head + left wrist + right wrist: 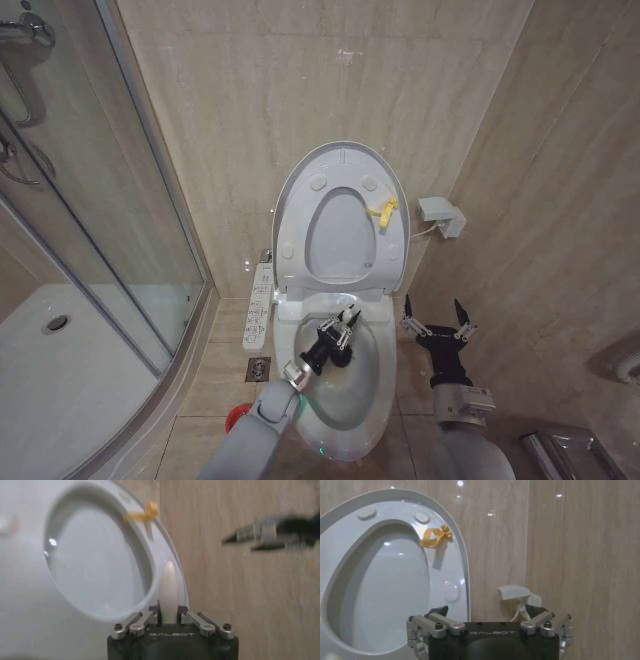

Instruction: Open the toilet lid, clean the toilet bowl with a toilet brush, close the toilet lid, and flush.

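toilet lid [341,165] raised against far wall, left gripper [342,327] over toilet bowl [370,385] pinching toilet brush [169,588] handle, right gripper [437,318] spread, right of bowl

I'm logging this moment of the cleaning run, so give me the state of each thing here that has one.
toilet lid: raised, upright against the wall.
seat ring: raised with the lid.
toilet bowl: uncovered.
toilet brush: white handle held in the left gripper.
red cup holder: on the floor, left of the toilet.
left gripper: shut on the brush handle, over the bowl.
right gripper: open, beside the bowl.
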Controlling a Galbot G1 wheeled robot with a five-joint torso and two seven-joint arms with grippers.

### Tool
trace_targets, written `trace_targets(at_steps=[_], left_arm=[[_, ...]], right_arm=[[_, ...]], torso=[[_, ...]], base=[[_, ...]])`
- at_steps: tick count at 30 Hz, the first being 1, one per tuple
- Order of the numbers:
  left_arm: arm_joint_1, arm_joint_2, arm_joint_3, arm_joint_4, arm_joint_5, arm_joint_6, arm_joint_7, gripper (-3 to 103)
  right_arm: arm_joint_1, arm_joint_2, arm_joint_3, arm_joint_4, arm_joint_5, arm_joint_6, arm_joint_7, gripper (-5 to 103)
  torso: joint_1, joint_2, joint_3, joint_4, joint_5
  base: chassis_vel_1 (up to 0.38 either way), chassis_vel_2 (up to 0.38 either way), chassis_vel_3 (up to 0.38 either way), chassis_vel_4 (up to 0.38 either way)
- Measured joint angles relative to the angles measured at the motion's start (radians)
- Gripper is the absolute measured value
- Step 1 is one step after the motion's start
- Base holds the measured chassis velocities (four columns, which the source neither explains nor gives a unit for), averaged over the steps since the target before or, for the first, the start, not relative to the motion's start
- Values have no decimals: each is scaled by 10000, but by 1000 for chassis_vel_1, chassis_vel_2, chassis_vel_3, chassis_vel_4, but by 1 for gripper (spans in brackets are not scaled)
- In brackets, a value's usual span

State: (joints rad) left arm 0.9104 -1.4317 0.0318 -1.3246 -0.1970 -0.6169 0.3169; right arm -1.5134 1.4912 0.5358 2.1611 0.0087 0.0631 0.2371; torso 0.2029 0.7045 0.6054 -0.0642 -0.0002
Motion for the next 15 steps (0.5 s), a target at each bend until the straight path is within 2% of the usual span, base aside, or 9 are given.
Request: trace_targets(at_steps=[2,3,7,8,12,13,15], left_arm=[[450,317,-165,-1037,-2,197,-205,20],[450,317,-165,-1037,-2,197,-205,20],[1597,970,-763,-3081,63,445,-537,20],[1597,970,-763,-3081,63,445,-537,20],[2600,1452,-1291,-4890,118,579,-857,20],[2600,1452,-1291,-4890,118,579,-857,20],[3133,1639,-1665,-5735,125,604,-919,20]], right_arm=[[-1,0,-1,-1,0,0,0,100],[-1,0,-1,-1,0,0,0,100],[0,0,0,0,0,0,0,100],[0,0,0,0,0,0,0,100],[0,0,-1,0,0,0,0,100],[0,0,-1,0,0,0,0,100],[0,0,-1,0,0,0,0,100]], torso=[[0,0,0,1,1],[0,0,0,1,1],[0,0,0,3,1],[0,0,0,3,1],[0,0,-1,1,0],[0,0,-1,1,0],[0,0,-1,-1,0]], base=[[0,0,0,0],[0,0,0,0],[0,0,0,0],[0,0,0,0],[0,0,0,0],[0,0,0,0],[0,0,0,0]])
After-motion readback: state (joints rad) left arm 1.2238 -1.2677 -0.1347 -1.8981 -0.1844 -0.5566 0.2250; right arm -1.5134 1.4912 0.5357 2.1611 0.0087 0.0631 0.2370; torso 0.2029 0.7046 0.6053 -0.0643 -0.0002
